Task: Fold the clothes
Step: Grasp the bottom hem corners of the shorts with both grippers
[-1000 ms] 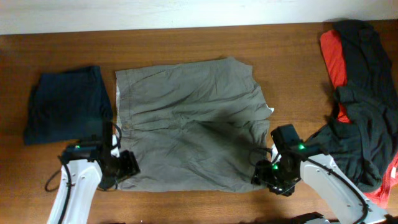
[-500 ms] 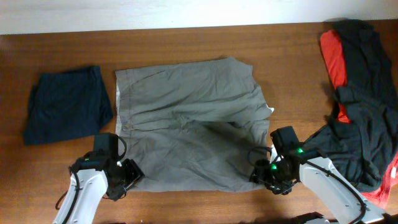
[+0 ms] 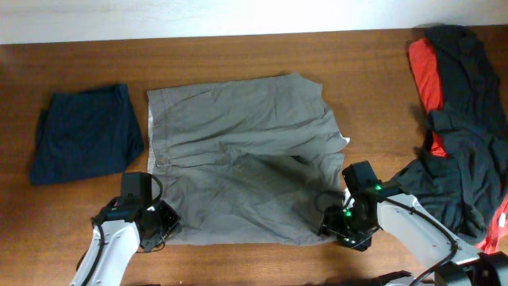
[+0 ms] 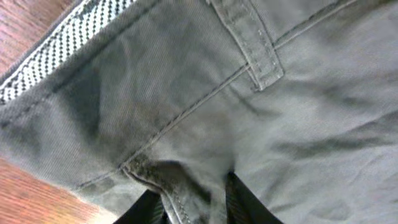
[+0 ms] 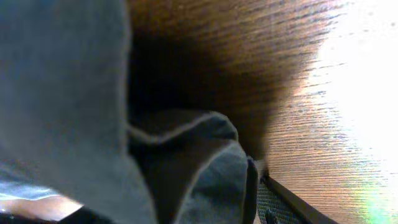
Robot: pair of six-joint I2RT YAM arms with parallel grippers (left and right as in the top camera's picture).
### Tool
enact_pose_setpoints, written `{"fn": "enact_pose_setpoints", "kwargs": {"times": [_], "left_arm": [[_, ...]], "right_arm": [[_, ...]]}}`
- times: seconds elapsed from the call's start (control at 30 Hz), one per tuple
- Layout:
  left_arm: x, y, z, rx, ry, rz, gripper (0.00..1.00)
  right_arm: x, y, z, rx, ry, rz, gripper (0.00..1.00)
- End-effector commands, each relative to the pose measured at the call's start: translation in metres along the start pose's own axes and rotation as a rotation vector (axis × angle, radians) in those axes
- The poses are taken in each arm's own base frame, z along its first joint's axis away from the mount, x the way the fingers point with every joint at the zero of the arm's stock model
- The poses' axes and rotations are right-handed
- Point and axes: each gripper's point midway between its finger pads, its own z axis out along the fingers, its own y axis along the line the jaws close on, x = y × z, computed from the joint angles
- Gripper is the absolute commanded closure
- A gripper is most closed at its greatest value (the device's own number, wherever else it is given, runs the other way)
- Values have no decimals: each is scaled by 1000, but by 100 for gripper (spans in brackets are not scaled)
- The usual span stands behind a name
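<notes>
The clothes, grey-khaki shorts [image 3: 238, 159], lie spread flat mid-table with the waistband to the left. My left gripper [image 3: 161, 226] sits at their near-left corner. In the left wrist view, a ridge of waistband cloth [image 4: 186, 186] beside a belt loop [image 4: 252, 46] lies between its black fingers [image 4: 239, 202], and the left gripper [image 4: 193, 208] is still closing on it. My right gripper [image 3: 335, 226] is at the near-right hem corner. In the right wrist view, a folded hem [image 5: 205, 155] lies between its jaws. The right gripper [image 5: 186, 214] stands open, its meshed pad [image 5: 280, 202] just clear of the cloth.
A folded dark navy garment [image 3: 83, 143] lies left of the shorts. Black and red garments [image 3: 460, 119] are piled at the right edge, close behind my right arm. Bare wooden table [image 3: 238, 262] runs along the front.
My left gripper has come down onto the shorts' near-left corner and is closing on the waistband. The right gripper has barely shifted.
</notes>
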Motion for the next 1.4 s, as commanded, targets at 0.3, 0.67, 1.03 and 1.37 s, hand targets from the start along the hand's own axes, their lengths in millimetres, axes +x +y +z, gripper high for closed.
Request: {"fn": "enact_pose_setpoints", "kwargs": {"times": [0.3,0.67,1.03,1.37], "left_arm": [[7,5,-3,-6,23,43,99],[11,5,-25,1,8,42,26],[-4,29,-6,-85,-113,-178,27],[5,32,8,-83,-69,-180,46]], "right_arm": [[2,-2,8,14,32,12,96],[-8,9,-5,-16,-25,-16,95],[-8,8,-5,-9,-28,-42,94],[-8,8,-5,-9,-28,-41,93]]}}
